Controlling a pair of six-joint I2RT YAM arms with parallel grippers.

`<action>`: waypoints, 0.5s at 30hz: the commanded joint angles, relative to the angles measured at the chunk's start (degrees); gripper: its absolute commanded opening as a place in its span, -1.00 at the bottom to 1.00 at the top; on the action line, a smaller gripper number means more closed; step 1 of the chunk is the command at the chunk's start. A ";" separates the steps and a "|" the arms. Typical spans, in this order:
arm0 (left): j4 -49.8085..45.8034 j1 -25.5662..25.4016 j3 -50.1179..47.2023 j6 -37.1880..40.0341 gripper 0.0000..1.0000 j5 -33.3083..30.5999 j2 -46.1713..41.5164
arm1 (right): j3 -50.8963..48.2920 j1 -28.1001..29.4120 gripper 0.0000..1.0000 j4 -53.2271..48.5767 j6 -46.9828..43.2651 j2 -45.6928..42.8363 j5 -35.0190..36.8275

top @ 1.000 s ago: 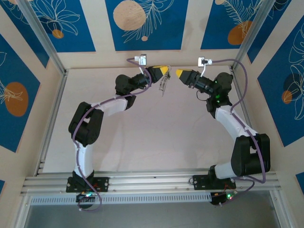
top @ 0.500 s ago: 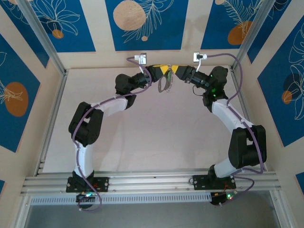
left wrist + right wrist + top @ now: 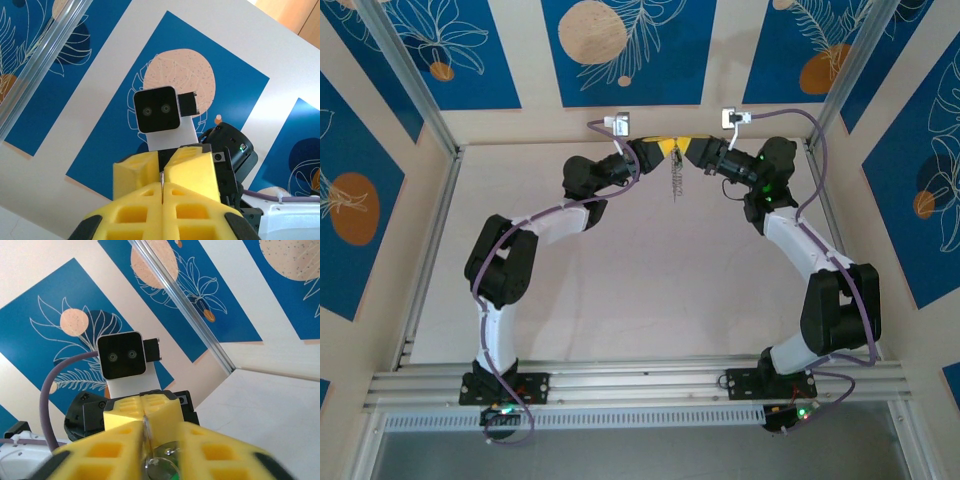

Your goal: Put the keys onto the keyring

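Above the far edge of the desk (image 3: 620, 280), the left hand (image 3: 668, 148) clenches the dangling keyring (image 3: 672, 180) and meets the right hand (image 3: 686, 150), which is still closing on the key (image 3: 161, 471); threading looks begun but unfinished.

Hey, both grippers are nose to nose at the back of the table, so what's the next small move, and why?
Probably ease the right gripper a touch further toward the left gripper, to thread the keys onto the keyring. The left is shut on the ring, which hangs below the tips. The right is still closing on the green-headed key, and the tips almost touch.
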 commanded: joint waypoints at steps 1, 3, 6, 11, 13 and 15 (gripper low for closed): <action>4.33 -0.54 2.20 0.45 -1.00 0.63 -0.23 | 1.69 0.31 -0.76 -1.22 -1.63 0.23 -0.40; 4.32 -0.54 2.29 0.35 -1.00 0.69 -0.04 | 1.94 0.18 -0.93 -2.21 -2.40 -0.01 -0.62; 4.37 -0.56 2.56 0.15 -1.00 0.94 0.08 | 2.97 -0.04 -1.00 -4.15 -3.67 -0.25 -1.76; 4.27 -0.46 3.23 -0.30 -1.00 2.36 -0.05 | 6.72 -0.56 -1.00 -15.55 -11.84 -1.73 -4.63; 4.19 -0.01 3.43 -0.53 -0.80 3.18 -0.21 | 9.74 -0.96 -1.00 -23.90 -17.75 -2.37 -6.16; 4.28 0.79 3.13 -0.60 -0.53 3.84 -0.71 | 13.61 -1.42 -1.00 -33.55 -24.99 -2.73 -8.03</action>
